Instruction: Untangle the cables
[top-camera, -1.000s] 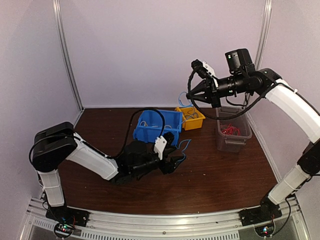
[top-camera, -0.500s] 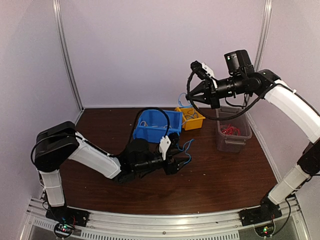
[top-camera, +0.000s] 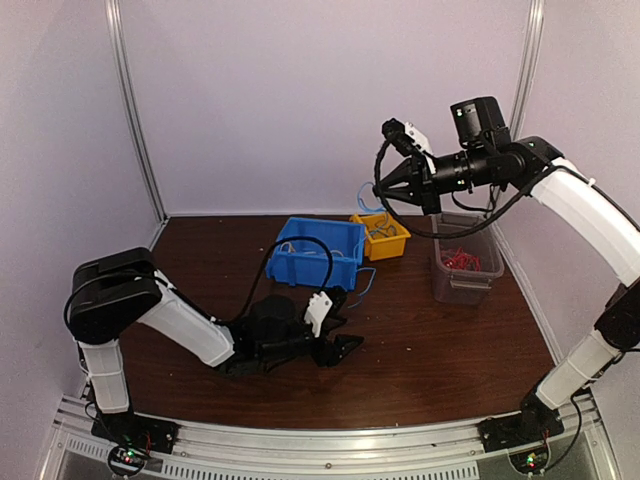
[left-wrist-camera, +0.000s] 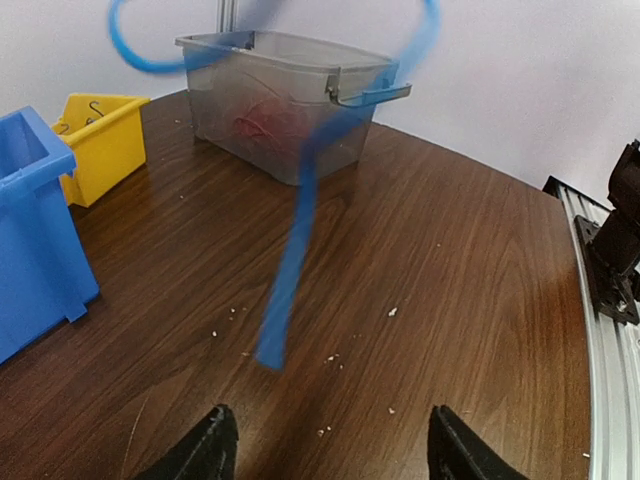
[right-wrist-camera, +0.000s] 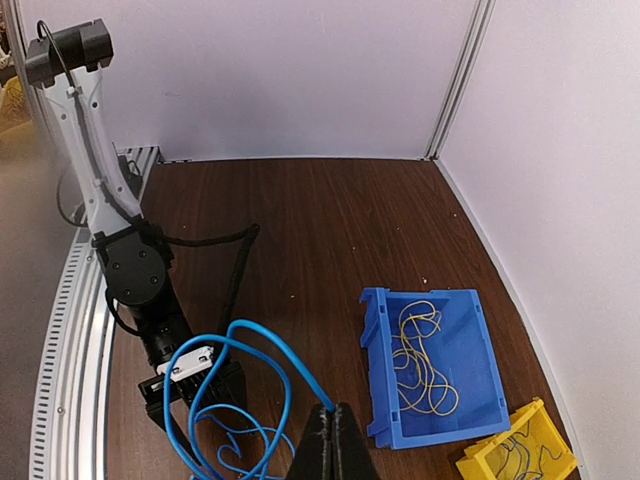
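Surroundings
- Dark wooden table (top-camera: 450, 350), three containers along its far side.
- Blue bin (top-camera: 300, 268) is left of centre. Thin yellow cables (right-wrist-camera: 425, 350) lie loose in it.
- Yellow bin (top-camera: 385, 246) sits just beside the blue bin's far right corner. It holds a few thin strands, colour hard to tell.
- Clear box (top-camera: 465, 287) stands apart to the right, with red cables (top-camera: 460, 260) bunched at its bottom.

In the way
- Blue cable (left-wrist-camera: 290, 280) hangs straight across the left wrist view, in front of the clear box.
- Its free end is low over the wood, ahead of the left fingertips. Cannot tell whether it touches the table.
- From the right wrist camera it falls in several loops over the left arm's wrist.

Hands
- Right gripper (top-camera: 380, 190) is raised high above the yellow bin, pointing left. Its jaws are pressed together with the blue cable pinched at the tips, and the rest dangles below.
- Left gripper (top-camera: 340, 345) is low over the table, near side of the blue bin. Its jaws are spread wide and bare wood shows between them. It holds nothing and the cable end is clear of both fingers
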